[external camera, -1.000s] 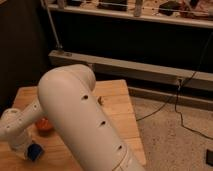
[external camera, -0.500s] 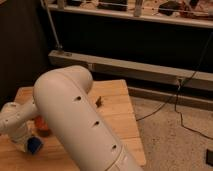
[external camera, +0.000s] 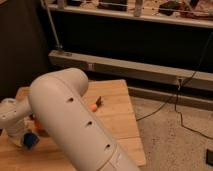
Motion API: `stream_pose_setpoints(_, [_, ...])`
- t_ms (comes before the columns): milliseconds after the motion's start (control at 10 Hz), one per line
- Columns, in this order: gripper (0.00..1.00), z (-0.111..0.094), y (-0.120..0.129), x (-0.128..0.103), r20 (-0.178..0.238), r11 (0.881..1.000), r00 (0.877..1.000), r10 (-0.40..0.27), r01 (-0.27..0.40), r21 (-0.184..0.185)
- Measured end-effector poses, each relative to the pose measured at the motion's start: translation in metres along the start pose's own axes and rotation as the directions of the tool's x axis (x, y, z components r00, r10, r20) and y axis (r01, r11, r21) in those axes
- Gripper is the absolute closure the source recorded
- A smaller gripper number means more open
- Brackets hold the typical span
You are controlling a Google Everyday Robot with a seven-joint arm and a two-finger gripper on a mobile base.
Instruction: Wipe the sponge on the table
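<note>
Sponge (external camera: 30, 141) is at lower left of frame, a small bright blue patch low on the bench (external camera: 117, 122) near its left side. End effector (external camera: 21, 133) is right at it. The white wrist housing comes in from the left edge and the sponge shows at its lower-right tip, no gap visible.

Grip state: cannot tell. The contact zone is hidden by the wrist and by the big white arm link (external camera: 75, 120) running diagonally from centre to bottom of frame. Could be clamped on the sponge, could be just against it.

Key relation: sponge lies down and right of the end effector in frame, at its tip. Single arm, so no side to choose. Sponge long axis and heading aren't readable, too little of it is exposed.

Orange toy (external camera: 38, 125) sits just up-right of the sponge, partly behind the link.

Judgement: fits either sponge gripped and pressed to the bench mid-stroke, or end effector at the sponge around pick-up or set-down. Any stroke toward upper right risks hitting the orange toy.
</note>
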Motion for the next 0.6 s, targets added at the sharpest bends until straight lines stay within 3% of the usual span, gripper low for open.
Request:
stream_pose_setpoints(200, [0.63, -0.003, 0.0, -0.013, 0.055, 1.0, 0.998, 0.009, -0.009, -0.011])
stream_pose_setpoints(600, [0.63, 0.002, 0.011, -0.034, 0.111, 0.999, 0.994, -0.015, 0.019, -0.038])
